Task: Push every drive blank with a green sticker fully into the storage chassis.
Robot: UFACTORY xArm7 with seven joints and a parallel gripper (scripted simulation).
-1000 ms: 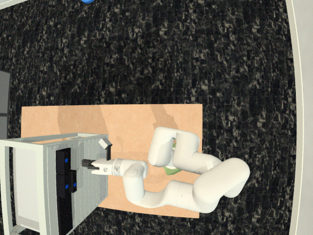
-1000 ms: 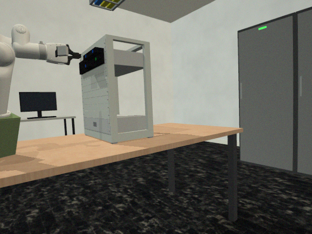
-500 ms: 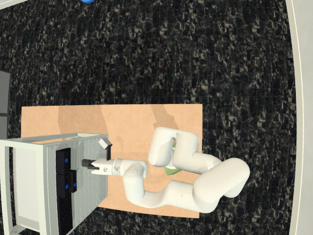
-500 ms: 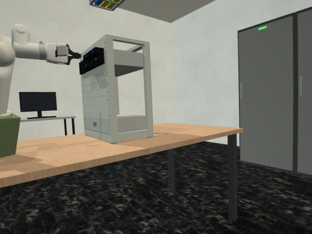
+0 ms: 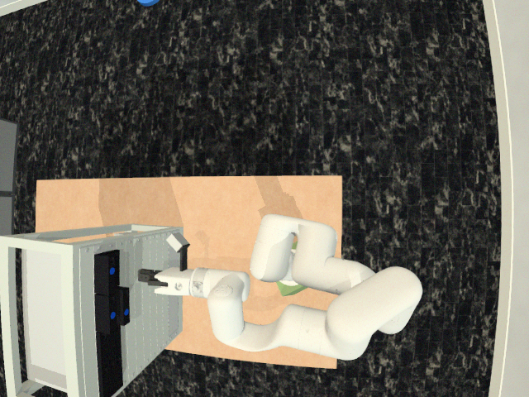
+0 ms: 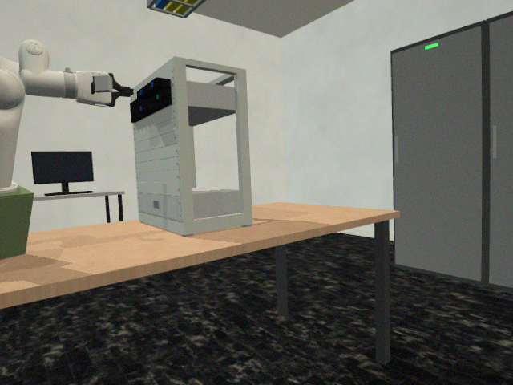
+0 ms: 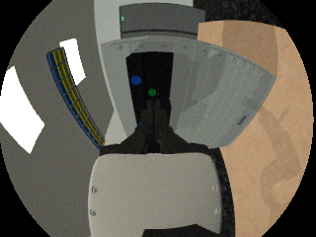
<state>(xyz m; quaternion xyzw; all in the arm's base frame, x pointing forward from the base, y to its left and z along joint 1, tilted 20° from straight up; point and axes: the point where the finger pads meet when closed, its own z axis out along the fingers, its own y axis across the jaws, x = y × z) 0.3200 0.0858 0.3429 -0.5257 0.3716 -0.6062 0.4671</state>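
The grey rack [image 6: 190, 144] stands on the wooden table, with the black storage chassis [image 6: 151, 99] at the top of its front. The chassis front carries one green sticker [image 6: 157, 96] and three blue ones, for example the upper blue sticker [image 6: 152, 84]. My gripper [image 6: 126, 91] is shut and empty, level with the chassis and just in front of it. In the wrist view the shut fingertips sit right below the green sticker [image 7: 152, 93], with a blue sticker [image 7: 136, 81] to its upper left. From above, the fingertips [image 5: 140, 275] stand a short gap from the black blanks [image 5: 108, 290]; the green sticker is hidden there.
The arm's green base block [image 6: 14, 219] stands at the table's left end. Grey filler panels [image 6: 157, 165] cover the rack front below the chassis. A grey cabinet [image 6: 451, 153] stands at the right wall, and a desk with a monitor [image 6: 62, 168] stands behind.
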